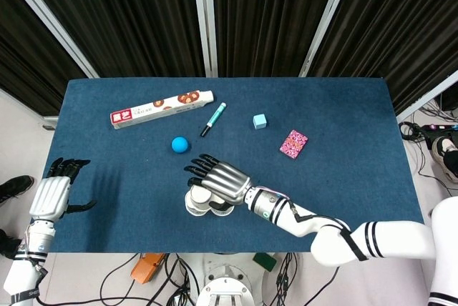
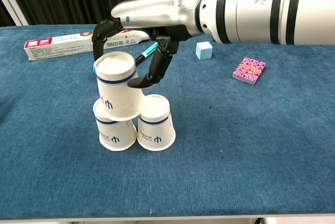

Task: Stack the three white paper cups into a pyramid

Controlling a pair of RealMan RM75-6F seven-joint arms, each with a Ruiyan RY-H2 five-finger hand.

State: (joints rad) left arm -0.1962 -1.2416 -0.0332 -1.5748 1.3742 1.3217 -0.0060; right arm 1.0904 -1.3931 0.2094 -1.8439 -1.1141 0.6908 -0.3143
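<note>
The left hand waits at the table's left edge, fingers spread and holding nothing. At the front middle, the right hand grasps the top cup, tilted and sitting mostly over the left base cup rather than bridging to the right base cup. This looks like the placing step: the top cup probably needs shifting right and levelling before release.

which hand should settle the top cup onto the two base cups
Right. The right robot hand already holds the top cup above the two base cups; the left robot hand sits open at the table's far-left edge.
</note>
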